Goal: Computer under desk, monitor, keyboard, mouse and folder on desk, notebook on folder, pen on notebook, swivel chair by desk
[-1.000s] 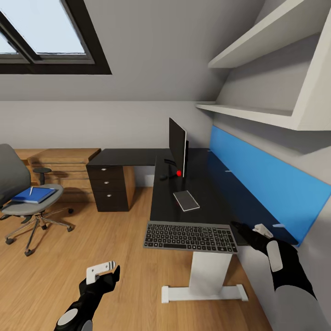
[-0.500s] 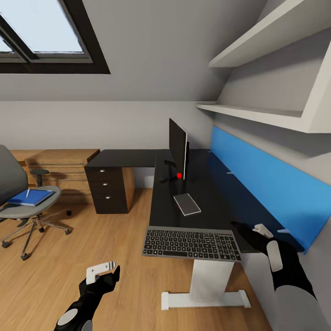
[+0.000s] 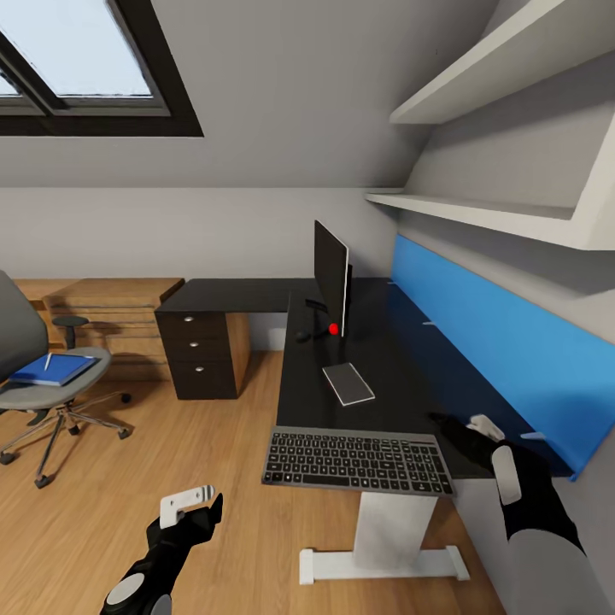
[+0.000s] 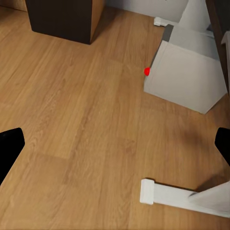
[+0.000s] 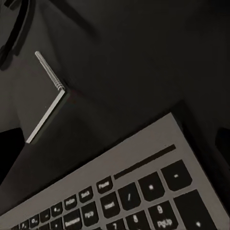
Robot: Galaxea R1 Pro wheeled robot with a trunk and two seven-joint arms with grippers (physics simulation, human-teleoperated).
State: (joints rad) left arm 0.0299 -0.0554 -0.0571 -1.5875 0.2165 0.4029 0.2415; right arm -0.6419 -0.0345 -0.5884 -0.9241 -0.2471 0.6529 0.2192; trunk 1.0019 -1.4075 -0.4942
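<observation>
Keyboard (image 3: 359,461) overhangs the counter (image 3: 384,384) edge, notebook (image 3: 348,383) and monitor (image 3: 330,278) behind; my right hand (image 3: 461,424) hovers beside it, grip unclear. Folder (image 3: 51,369) waits on the chair (image 3: 51,389). Left wrist: my left hand (image 3: 195,504) spread, empty, above wood floor (image 4: 86,120). Right wrist: keys, dark counter.

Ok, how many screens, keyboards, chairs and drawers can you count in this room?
Wide black flat-screen monitor: 1
Slim silver-grey keyboard with dark keys: 1
Grey padded swivel chair: 1
Black drawers with round silver knobs: 3
Total: 6
</observation>
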